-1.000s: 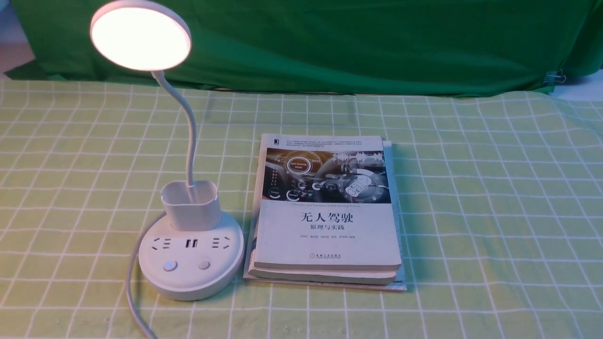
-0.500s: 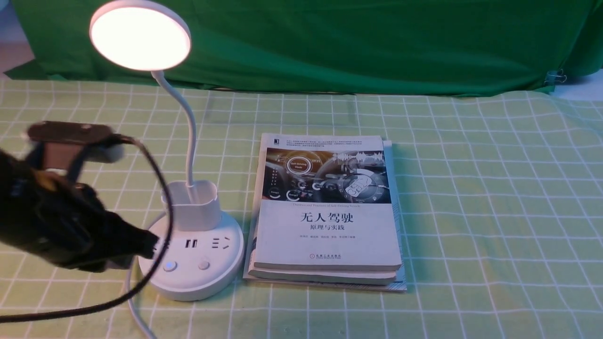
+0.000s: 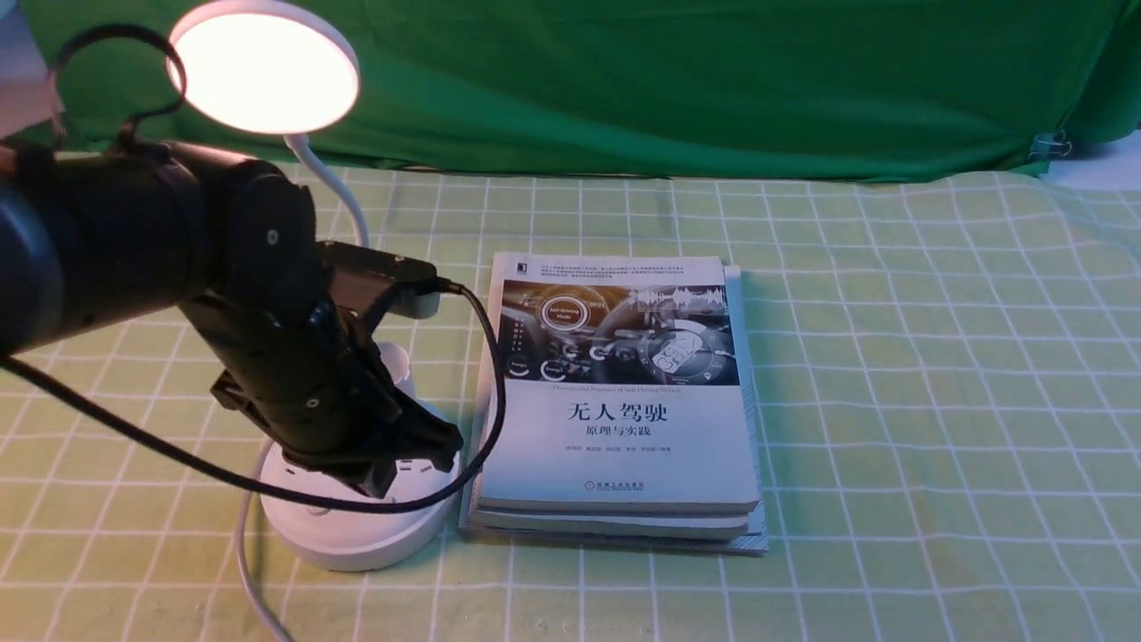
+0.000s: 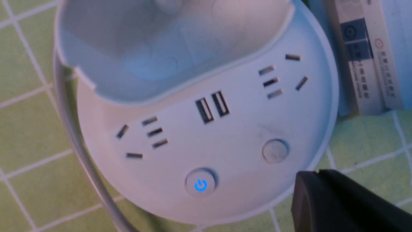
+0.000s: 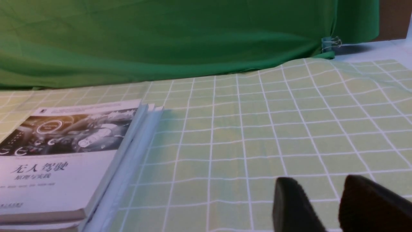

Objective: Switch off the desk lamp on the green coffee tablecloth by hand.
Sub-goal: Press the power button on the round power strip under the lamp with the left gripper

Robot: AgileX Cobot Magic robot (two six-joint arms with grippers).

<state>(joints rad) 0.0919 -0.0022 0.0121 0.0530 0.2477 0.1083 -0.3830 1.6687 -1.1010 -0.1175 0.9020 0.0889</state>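
The desk lamp (image 3: 265,71) stands lit at the left of the green coffee tablecloth (image 3: 891,357), its round head glowing above a bent neck and its round base just beside a stack of books (image 3: 624,428); the left arm reaches in over the base, its gripper (image 3: 401,455) hanging low above the front of it and hiding the cup and sockets from the front view; from the left wrist view the cup (image 4: 167,48), two USB ports and both buttons show clearly, the power button (image 4: 200,185) glowing blue and the plain button (image 4: 275,150) unlit, with one dark fingertip (image 4: 338,199) just off the base's rim near the plain button; how far the left gripper's jaws stand apart cannot be told; the right gripper (image 5: 325,206) hovers over bare cloth well away from the lamp, its jaws a narrow gap apart and holding nothing; the lamp's white cord (image 3: 245,571) trails off the surface's near edge; a plain dark green cloth (image 3: 669,89) hangs behind.
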